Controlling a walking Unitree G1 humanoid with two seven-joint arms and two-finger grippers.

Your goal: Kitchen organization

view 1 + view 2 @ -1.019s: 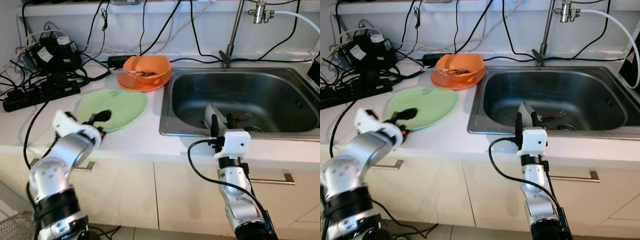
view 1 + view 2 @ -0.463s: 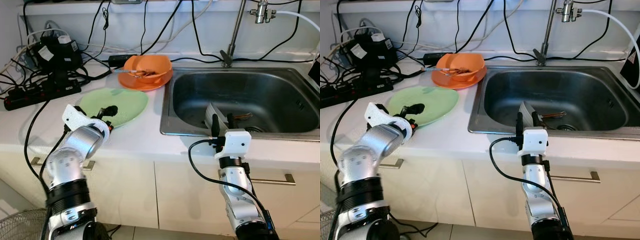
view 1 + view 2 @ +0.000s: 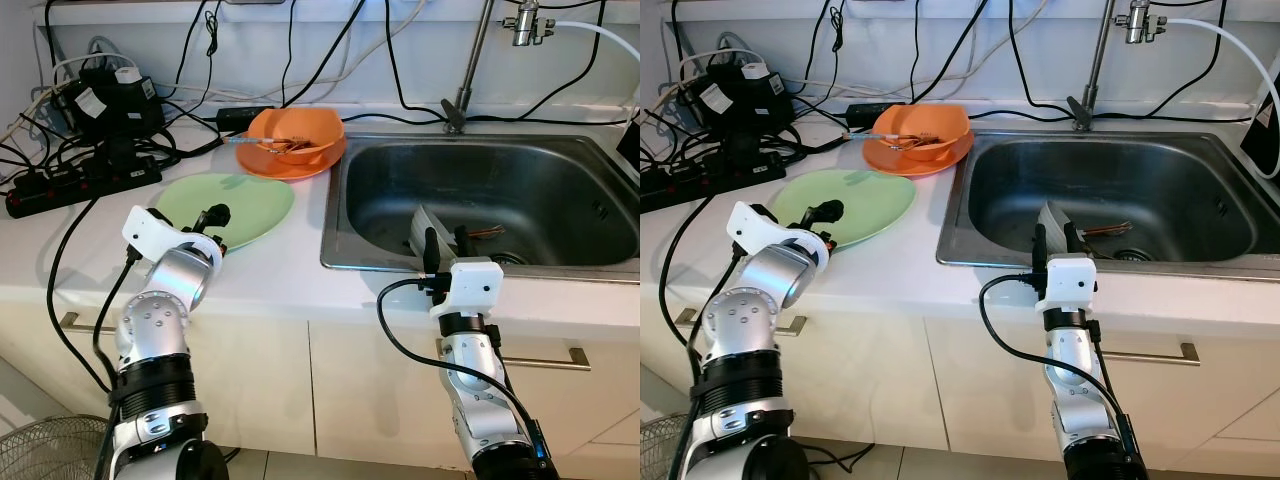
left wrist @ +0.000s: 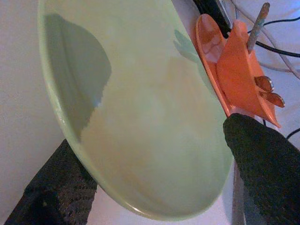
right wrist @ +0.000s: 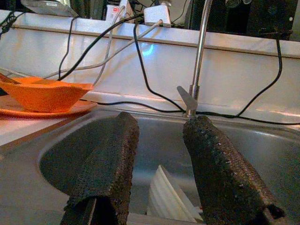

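Left wrist view: the left gripper [image 4: 154, 187] has its jaws wide, astride the near rim of the green plate [image 4: 140, 117].
Plate place: left on the desk [image 3: 260, 275], near the orange bowl [image 3: 296, 135] on its orange plate.
Right gripper [image 3: 443, 243]: jaws apart, holding nothing, at the sink [image 3: 480, 200] near edge, above 1 white dish [image 5: 168, 197].
Risk: a shallow pinch on the thin rim could let the plate slip or skid toward the bowl.

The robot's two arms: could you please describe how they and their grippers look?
Both arms are silver, dimpled metal with black ribbed joint bands. Each ends in a white plastic wrist housing carrying a gripper of two long, black, rough-textured fingers: left gripper, right gripper. A black cable loops from each wrist housing down along the arm.
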